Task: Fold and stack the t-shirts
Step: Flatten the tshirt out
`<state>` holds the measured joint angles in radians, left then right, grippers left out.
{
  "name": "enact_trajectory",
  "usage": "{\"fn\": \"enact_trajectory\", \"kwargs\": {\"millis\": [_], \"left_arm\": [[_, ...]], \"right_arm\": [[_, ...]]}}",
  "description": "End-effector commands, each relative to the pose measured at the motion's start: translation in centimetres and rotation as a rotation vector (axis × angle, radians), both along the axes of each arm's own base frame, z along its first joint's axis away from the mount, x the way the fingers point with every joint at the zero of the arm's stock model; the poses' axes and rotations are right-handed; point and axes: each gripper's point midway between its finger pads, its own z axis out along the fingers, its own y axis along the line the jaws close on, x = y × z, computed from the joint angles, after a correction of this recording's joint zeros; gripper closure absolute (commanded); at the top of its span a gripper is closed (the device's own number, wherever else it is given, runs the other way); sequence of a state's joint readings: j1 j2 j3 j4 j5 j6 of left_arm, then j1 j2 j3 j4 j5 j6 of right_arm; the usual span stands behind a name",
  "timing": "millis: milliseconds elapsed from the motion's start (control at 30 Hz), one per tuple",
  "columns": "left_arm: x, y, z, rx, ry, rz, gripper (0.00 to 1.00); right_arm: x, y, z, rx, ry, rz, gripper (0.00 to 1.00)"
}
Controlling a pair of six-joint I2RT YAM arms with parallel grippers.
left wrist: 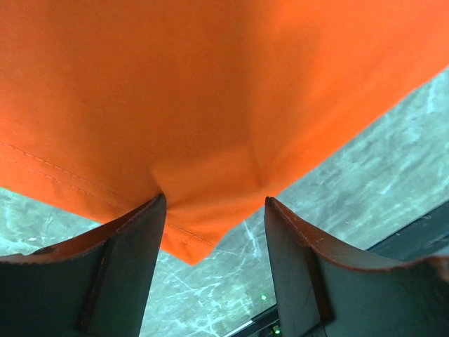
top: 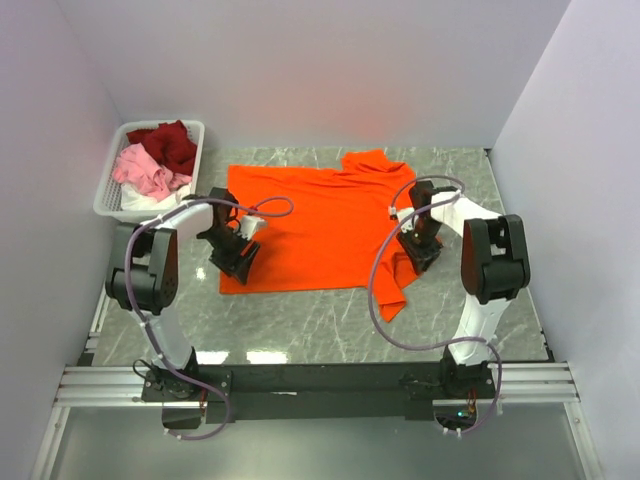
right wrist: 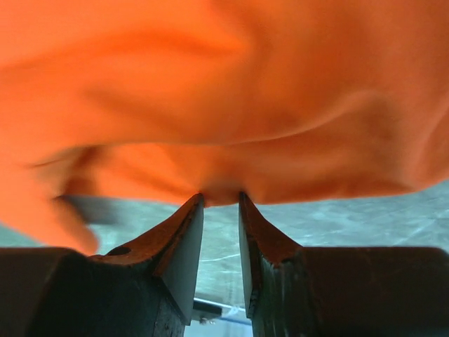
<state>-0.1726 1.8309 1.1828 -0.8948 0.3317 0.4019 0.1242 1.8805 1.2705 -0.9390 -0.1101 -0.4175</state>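
The bright orange t-shirt (top: 320, 220) lies spread across the middle of the table, its right sleeve hanging rumpled toward the front. My left gripper (top: 236, 258) stands over its near left corner. In the left wrist view it (left wrist: 214, 200) is open, its jaws wide with the hemmed corner of the orange cloth (left wrist: 210, 84) between the tips. My right gripper (top: 420, 248) is at the shirt's right edge. In the right wrist view its jaws (right wrist: 220, 196) stand narrow, pinching a small pucker of the orange cloth (right wrist: 231, 91), which looks lifted off the table.
A white slotted basket (top: 108, 196) stands at the back left, holding a dark red shirt (top: 168, 143), a pink one (top: 145, 172) and a white one (top: 142, 201). White walls close in three sides. The black rail (top: 320, 380) runs along the near edge.
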Motion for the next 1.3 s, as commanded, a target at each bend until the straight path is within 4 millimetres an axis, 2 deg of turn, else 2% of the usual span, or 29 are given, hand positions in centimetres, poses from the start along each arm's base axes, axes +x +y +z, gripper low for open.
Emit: {"fn": "enact_trajectory", "kwargs": {"millis": [0, 67, 133, 167, 200, 267, 300, 333, 367, 433, 500, 533, 633, 700, 733, 767, 800, 833, 967, 1067, 1100, 1167, 1200, 1267], "left_arm": [[-0.7, 2.6, -2.3, 0.127, 0.003, 0.001, 0.34], [-0.4, 3.9, -2.6, 0.157, 0.002, 0.026, 0.34], [0.9, 5.3, -2.5, 0.173, -0.017, 0.071, 0.35], [1.6, 5.5, -2.2, 0.162, -0.025, 0.087, 0.35], [3.2, 5.1, -1.1, 0.108, -0.056, 0.106, 0.35], [5.4, 3.9, 1.2, 0.018, -0.129, 0.068, 0.34], [5.9, 2.2, 2.4, -0.059, -0.159, 0.039, 0.34], [6.5, 1.3, 3.9, -0.096, -0.21, 0.007, 0.34], [7.2, 0.3, 5.3, -0.138, -0.264, -0.057, 0.33], [7.4, -2.5, 7.2, -0.205, -0.337, -0.144, 0.32], [7.8, -4.6, 8.5, -0.243, -0.4, -0.235, 0.32], [7.2, -6.7, 9.0, -0.281, -0.41, -0.285, 0.32], [6.3, -10.4, 10.2, -0.388, -0.424, -0.351, 0.33], [5.0, -13.6, 10.7, -0.479, -0.446, -0.412, 0.34], [4.4, -14.6, 10.6, -0.497, -0.456, -0.433, 0.34], [3.6, -15.1, 9.6, -0.492, -0.453, -0.449, 0.35], [3.8, -16.9, 10.1, -0.508, -0.517, -0.486, 0.35], [3.8, -17.2, 9.7, -0.507, -0.512, -0.462, 0.36], [5.3, -16.5, 8.7, -0.447, -0.496, -0.356, 0.38], [6.6, -14.0, 8.8, -0.417, -0.482, -0.265, 0.38], [7.4, -12.4, 8.9, -0.393, -0.484, -0.216, 0.38], [7.6, -10.3, 8.5, -0.342, -0.459, -0.163, 0.38], [8.1, -8.4, 8.2, -0.29, -0.464, -0.123, 0.39], [7.3, -5.8, 7.3, -0.233, -0.435, -0.099, 0.39]], "right_arm": [[1.7, -3.9, -1.0, -0.144, -0.045, -0.05, 0.66], [2.5, -6.1, -1.4, -0.205, -0.047, -0.089, 0.67], [4.7, -9.2, -0.6, -0.259, -0.093, -0.161, 0.67], [5.5, -9.6, -0.1, -0.255, -0.11, -0.174, 0.67], [6.9, -8.7, 1.4, -0.175, -0.141, -0.185, 0.67], [7.7, -6.8, 3.8, -0.065, -0.182, -0.172, 0.66], [7.5, -5.4, 5.9, 0.005, -0.194, -0.153, 0.64], [7.2, -3.0, 6.9, 0.127, -0.192, -0.131, 0.63], [6.8, -2.3, 7.6, 0.162, -0.189, -0.112, 0.62], [5.1, -1.0, 8.6, 0.212, -0.167, -0.087, 0.61], [3.7, -0.8, 8.5, 0.223, -0.144, -0.079, 0.61], [3.2, -0.7, 9.0, 0.226, -0.154, -0.082, 0.61], [1.4, 0.0, 8.4, 0.237, -0.109, -0.094, 0.62], [0.6, 0.4, 7.3, 0.243, -0.09, -0.126, 0.63], [0.4, 1.2, 6.8, 0.245, -0.082, -0.123, 0.63], [0.7, 1.5, 6.3, 0.244, -0.096, -0.121, 0.63], [0.4, 1.7, 5.4, 0.235, -0.074, -0.125, 0.63], [0.5, 1.8, 4.9, 0.228, -0.067, -0.13, 0.63], [1.0, 1.2, 2.0, 0.146, -0.073, -0.124, 0.64], [0.8, -0.4, -0.1, 0.038, -0.066, -0.112, 0.64], [0.5, -1.4, -0.8, -0.021, -0.056, -0.104, 0.64], [-0.4, -2.4, -1.8, -0.079, -0.046, -0.065, 0.66], [-0.7, -2.8, -1.8, -0.103, -0.054, -0.047, 0.66], [-2.2, -4.4, -2.3, -0.18, -0.041, 0.006, 0.67]]}}
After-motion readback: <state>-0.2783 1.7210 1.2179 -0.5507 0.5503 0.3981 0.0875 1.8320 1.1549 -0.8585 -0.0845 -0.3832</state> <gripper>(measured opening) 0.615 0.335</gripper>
